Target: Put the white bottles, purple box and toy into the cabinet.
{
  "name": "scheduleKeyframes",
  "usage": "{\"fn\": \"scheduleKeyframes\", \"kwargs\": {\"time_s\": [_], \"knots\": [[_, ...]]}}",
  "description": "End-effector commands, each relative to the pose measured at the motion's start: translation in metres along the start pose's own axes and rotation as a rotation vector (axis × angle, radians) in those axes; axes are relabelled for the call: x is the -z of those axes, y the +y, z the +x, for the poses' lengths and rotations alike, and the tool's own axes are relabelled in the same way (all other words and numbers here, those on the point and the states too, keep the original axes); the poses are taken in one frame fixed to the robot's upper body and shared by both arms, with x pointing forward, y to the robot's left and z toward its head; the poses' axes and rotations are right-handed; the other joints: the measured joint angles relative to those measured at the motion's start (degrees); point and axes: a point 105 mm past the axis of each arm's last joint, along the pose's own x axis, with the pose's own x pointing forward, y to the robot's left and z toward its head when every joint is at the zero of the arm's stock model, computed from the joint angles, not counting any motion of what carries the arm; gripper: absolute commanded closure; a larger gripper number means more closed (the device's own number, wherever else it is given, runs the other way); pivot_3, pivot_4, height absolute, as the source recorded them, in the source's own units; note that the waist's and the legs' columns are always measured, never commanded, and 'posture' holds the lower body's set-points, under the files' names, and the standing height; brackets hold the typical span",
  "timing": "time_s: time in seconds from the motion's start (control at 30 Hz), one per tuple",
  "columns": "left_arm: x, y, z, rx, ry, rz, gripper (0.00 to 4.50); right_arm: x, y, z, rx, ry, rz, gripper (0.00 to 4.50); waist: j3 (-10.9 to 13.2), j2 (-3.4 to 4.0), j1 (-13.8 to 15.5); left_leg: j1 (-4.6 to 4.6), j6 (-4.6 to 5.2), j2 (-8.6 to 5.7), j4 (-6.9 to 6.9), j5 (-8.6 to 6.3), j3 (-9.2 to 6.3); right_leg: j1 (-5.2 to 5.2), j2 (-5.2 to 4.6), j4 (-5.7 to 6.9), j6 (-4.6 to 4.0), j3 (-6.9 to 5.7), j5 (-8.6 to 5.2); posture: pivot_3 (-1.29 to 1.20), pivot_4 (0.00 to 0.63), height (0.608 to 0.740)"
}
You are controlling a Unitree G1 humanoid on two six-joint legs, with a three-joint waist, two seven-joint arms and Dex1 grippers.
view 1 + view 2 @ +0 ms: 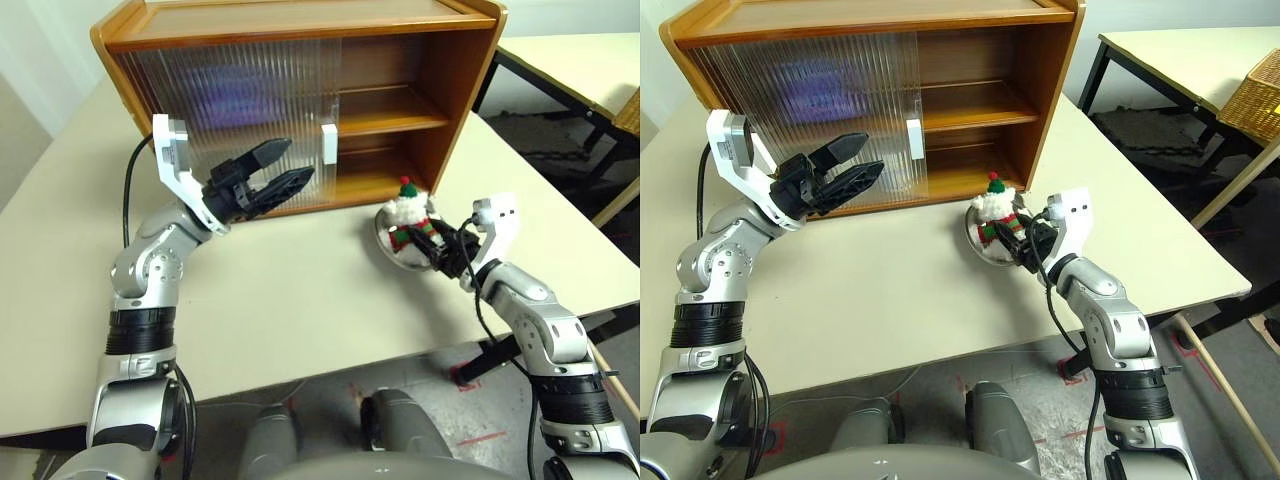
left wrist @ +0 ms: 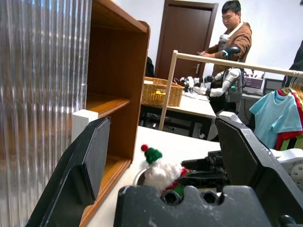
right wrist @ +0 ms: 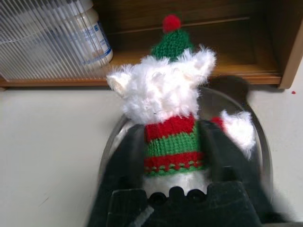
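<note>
Right gripper (image 3: 173, 156) fingers are clamped on the toy (image 3: 170, 109) in its bowl (image 3: 262, 142); I'd lift next toward the cabinet (image 1: 440, 100); left gripper (image 1: 275, 170) gapes.

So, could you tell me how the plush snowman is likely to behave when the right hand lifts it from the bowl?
The snowman looks fluffy, so probably light and squashy between the right hand's fingers. It may flop sideways. The shiny bowl beneath could slide.

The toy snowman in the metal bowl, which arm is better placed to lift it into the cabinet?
Right. The right gripper has its fingers on either side of the toy in the bowl, beside the cabinet's open half. The left gripper hovers open by the sliding door.
</note>
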Motion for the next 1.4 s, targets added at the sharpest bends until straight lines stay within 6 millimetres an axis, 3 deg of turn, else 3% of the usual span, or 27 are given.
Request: {"fn": "scheduleKeyframes", "kwargs": {"time_s": [0.03,0.1,0.17,0.4,0.7,1.03,1.23,1.4], "knots": [[0.002,-0.001,0.003,0.010,0.000,-0.006,0.00,-0.006,0.003,-0.001,-0.018,-0.010,-0.005,3.49,0.0,0.00,0.0,0.00,0.00,0.00,0.00,0.00,0.00,0.00,0.00,0.00,0.00,0.00,0.00,-0.04,0.000,0.740],[0.003,-0.001,0.005,0.020,0.002,-0.012,0.00,-0.015,0.002,-0.004,-0.018,-0.032,-0.015,4.06,0.0,0.00,-0.1,0.00,0.00,0.00,0.01,0.00,0.02,0.00,0.00,0.00,0.00,0.01,0.00,-0.05,0.000,0.740],[0.004,-0.001,0.007,0.028,0.003,-0.015,0.00,-0.029,0.004,-0.009,-0.020,-0.064,-0.026,4.29,0.0,0.00,-0.1,-0.01,0.00,0.00,0.01,0.00,0.02,0.00,0.00,0.00,0.00,0.01,0.00,-0.06,0.000,0.740],[0.005,0.000,0.011,0.049,0.007,-0.022,0.00,-0.081,0.004,-0.018,-0.017,-0.181,-0.068,4.29,0.0,0.01,-0.4,-0.01,-0.01,-0.01,0.03,-0.01,0.02,0.00,-0.01,0.00,0.01,0.00,0.00,-0.08,0.000,0.740],[0.005,0.001,0.011,0.048,0.003,-0.013,0.00,-0.139,-0.005,0.008,-0.025,-0.305,-0.121,4.29,0.0,0.01,-0.4,-0.01,0.17,-0.01,0.02,0.10,0.04,0.01,0.03,0.00,0.01,-0.01,0.01,-0.06,0.000,0.740],[0.003,-0.001,0.004,0.015,-0.003,0.003,0.00,-0.161,-0.023,0.044,-0.041,-0.356,-0.151,4.30,0.0,0.03,-0.2,-0.07,0.27,-0.01,-0.01,0.15,0.04,0.00,0.02,-0.07,0.01,0.00,0.01,-0.01,0.000,0.740],[0.002,-0.003,0.001,0.002,-0.003,0.006,0.00,-0.183,-0.024,0.065,-0.052,-0.410,-0.163,4.30,0.0,0.07,0.0,-0.04,0.28,-0.01,0.00,0.15,0.04,-0.01,0.03,0.01,0.01,0.01,0.02,0.02,0.000,0.740],[0.002,-0.005,-0.002,-0.009,-0.004,0.006,0.00,-0.188,-0.024,0.080,-0.059,-0.421,-0.157,4.30,0.0,0.08,0.4,-0.05,0.29,-0.02,-0.02,0.16,0.04,-0.01,0.00,-0.01,0.01,0.04,0.03,0.03,0.000,0.740]]}}
